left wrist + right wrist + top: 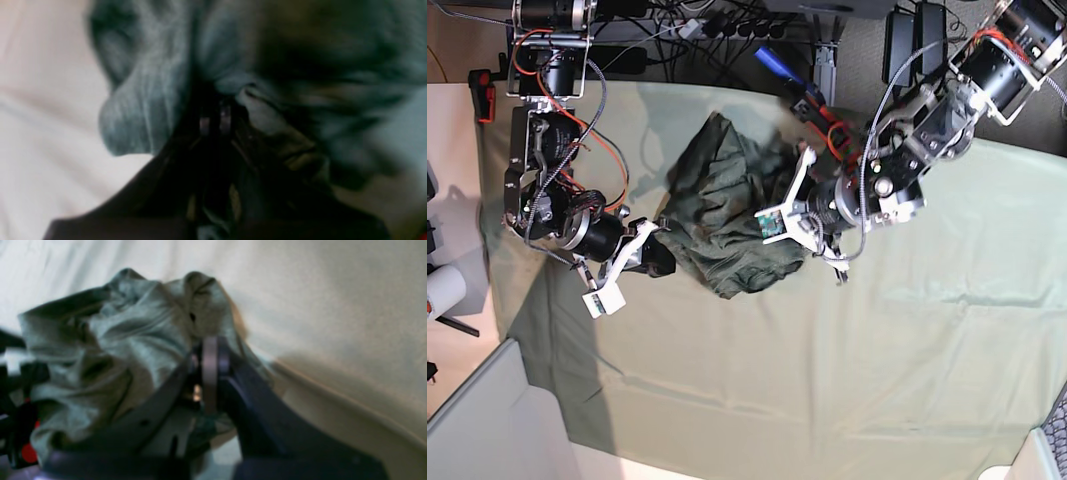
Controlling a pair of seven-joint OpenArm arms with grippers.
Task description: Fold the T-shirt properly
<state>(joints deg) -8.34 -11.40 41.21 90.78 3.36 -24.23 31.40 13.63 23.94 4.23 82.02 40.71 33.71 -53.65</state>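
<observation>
The crumpled dark olive-grey knit T-shirt lies bunched on the pale sage-green cloth sheet. The right gripper pinches its nine-o'clock edge; the left gripper clamps its three-o'clock edge.

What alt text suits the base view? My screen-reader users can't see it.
Two robot arms grip a crumpled dark olive T-shirt from opposite sides on a pale green cloth sheet. The right claw pinches its left edge in this view; the left claw its right edge.
</observation>
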